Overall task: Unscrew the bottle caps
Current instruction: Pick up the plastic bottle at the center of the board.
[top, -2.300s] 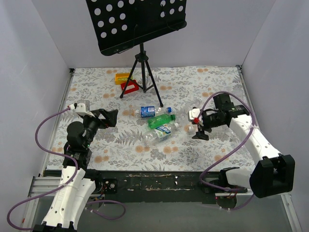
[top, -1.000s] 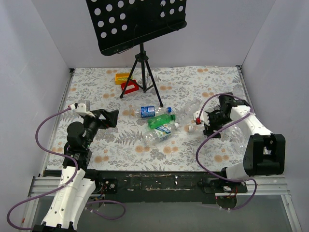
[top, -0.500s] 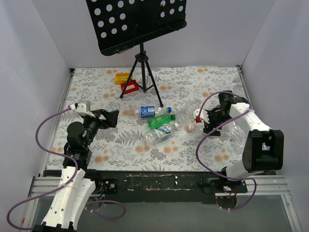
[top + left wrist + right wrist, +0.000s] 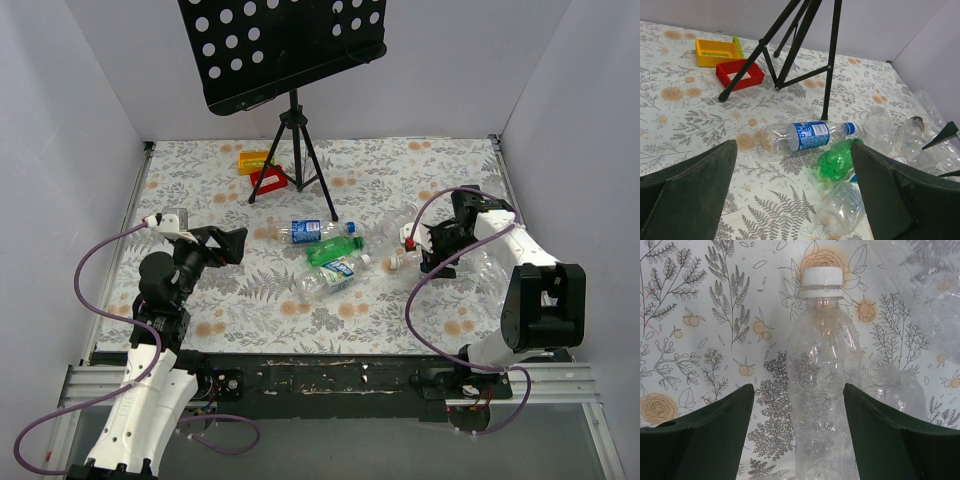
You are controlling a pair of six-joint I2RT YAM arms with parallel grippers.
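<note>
Bottle caps [image 4: 823, 277] await unscrewing: on the bench [image 4: 450, 170], bottles [image 4: 328, 252] lie clustered. At 3 o'clock, the right end effector [image 4: 798, 390] straddles a clear bottle [image 4: 822, 365], jaws wide, gripping nothing; the left end effector [image 4: 228, 243] gapes at 9. Likely light, crushable, slippery: hold the shoulder, twist the ribbed cap.

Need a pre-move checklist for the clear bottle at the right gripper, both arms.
1. Right gripper open: ok.
2. Clear bottle lined up between its fingers: ok.
3. White cap on the bottle, nothing covering it: ok.
4. Fingers touching the bottle: cannot tell.
5. Left gripper open and empty: ok.
6. Left gripper close to the cap: not ok, it hangs far from that bottle.
</note>
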